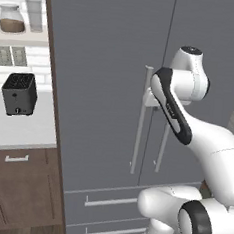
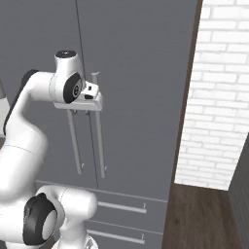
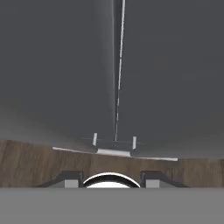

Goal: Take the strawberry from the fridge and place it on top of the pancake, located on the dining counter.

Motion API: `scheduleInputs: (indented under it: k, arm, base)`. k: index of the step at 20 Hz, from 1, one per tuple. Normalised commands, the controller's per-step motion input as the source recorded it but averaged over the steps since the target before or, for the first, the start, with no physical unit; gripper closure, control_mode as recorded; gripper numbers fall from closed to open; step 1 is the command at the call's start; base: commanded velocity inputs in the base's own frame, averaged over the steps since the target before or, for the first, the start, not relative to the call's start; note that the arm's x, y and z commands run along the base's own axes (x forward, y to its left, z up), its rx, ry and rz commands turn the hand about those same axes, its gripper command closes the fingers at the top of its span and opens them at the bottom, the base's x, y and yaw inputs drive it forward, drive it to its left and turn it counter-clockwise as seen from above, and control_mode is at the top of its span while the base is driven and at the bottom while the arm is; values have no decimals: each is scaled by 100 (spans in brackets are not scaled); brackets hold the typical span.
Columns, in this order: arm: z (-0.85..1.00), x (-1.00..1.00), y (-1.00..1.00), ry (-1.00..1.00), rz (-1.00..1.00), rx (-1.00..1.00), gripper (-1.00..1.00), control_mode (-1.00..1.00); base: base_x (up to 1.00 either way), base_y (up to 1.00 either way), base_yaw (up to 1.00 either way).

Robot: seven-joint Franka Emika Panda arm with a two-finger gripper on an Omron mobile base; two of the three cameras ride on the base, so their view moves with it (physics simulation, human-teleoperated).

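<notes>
From the left we see a black toaster point(image 1: 19, 94) on the wall counter point(image 1: 20, 128); from the right, a white brick wall point(image 2: 219, 92). The fridge point(image 1: 106, 88) fills the middle, matte grey, both doors closed. Our gripper point(image 2: 92, 92) sits at the bar handles point(image 2: 99, 141); we cannot tell whether it is clenched.

**Grey fridge, white arm, brown wood**

The fridge point(image 1: 106, 88) around the end effector point(image 2: 92, 92) is matte dark grey, its bar handles point(image 1: 138, 121) paler silver-grey. The end effector is white with dark parts. Left of it stand a black toaster point(image 1: 19, 94) on a pale grey counter point(image 1: 17, 128), dark brown cabinets point(image 1: 17, 190) below. Right of it, a white brick wall point(image 2: 219, 97); below, brown wood-grain floor point(image 2: 199, 219).
</notes>
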Motion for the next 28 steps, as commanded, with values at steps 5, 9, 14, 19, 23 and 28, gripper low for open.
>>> scheduleInputs:
  k: [5, 9, 14, 19, 23, 28]
  arm:
    - [0, -40, 0, -1, 0, 0, -100, -100]
    - [0, -62, -8, -1, -7, 1, -100, -100]
    - [0, -68, -16, 0, -6, -3, -100, -100]
    - [-1, -53, -1, -11, -4, -3, -100, -100]
    - [-3, -44, 0, -12, 0, 0, -100, -100]
    - [-1, -40, 0, -13, -1, 0, -100, -100]
  base:
    - [0, 0, 0]
    - [0, 0, 0]
    - [0, 0, 0]
    - [0, 0, 0]
    - [0, 0, 0]
    - [0, 0, 0]
